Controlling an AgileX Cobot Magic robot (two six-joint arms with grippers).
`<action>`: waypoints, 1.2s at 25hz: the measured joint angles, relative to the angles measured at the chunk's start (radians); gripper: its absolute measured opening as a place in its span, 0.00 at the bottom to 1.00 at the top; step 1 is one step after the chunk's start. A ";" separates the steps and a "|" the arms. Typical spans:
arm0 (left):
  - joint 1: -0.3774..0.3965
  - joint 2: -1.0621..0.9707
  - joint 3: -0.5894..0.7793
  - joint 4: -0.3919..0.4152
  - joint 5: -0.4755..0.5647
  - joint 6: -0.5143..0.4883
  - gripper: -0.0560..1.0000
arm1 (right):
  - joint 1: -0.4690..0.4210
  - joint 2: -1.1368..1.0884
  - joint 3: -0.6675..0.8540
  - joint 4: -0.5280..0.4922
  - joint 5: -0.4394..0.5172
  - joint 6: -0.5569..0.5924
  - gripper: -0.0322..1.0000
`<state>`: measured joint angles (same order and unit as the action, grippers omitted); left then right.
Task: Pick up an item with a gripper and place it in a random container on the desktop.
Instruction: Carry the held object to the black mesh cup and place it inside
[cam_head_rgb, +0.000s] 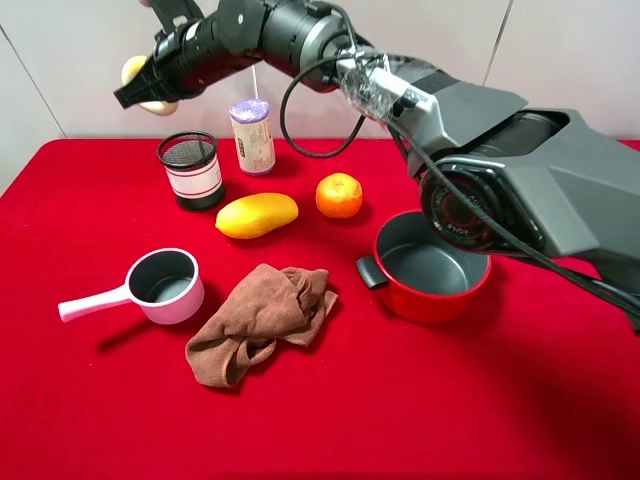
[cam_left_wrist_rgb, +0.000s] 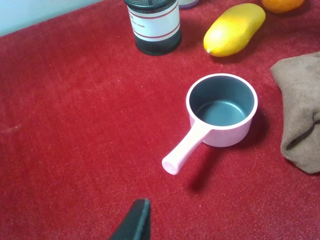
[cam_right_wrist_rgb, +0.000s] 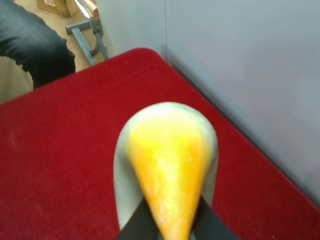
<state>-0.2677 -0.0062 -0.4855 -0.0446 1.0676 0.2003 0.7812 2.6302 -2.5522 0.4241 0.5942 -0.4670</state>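
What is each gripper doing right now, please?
Right gripper: closed on the cream bun.
Left gripper: only one fingertip shows; empty, but cannot tell whether it is open or closed.

A grey-and-black arm (cam_head_rgb: 500, 150) with glossy round joints, a looping black cable (cam_head_rgb: 285, 112), plastic-wrapped segment and black end effector (cam_head_rgb: 130, 95).

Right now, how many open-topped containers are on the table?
3: the mesh cup at back left, the pink saucepan front left, and the red pot on the right. The capped canister behind isn't counted. The arm could hide more on the right.
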 joint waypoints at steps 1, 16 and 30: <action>0.000 0.000 0.000 0.001 0.000 0.000 0.98 | 0.000 0.008 0.000 0.000 0.000 -0.010 0.01; 0.000 0.000 0.000 0.001 0.000 0.000 0.98 | -0.003 0.051 0.000 0.002 0.001 -0.073 0.01; 0.000 0.000 0.000 0.001 0.000 0.000 0.98 | -0.014 0.091 0.000 -0.006 0.018 -0.097 0.01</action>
<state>-0.2677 -0.0062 -0.4855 -0.0439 1.0676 0.2003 0.7672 2.7215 -2.5522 0.4185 0.6119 -0.5639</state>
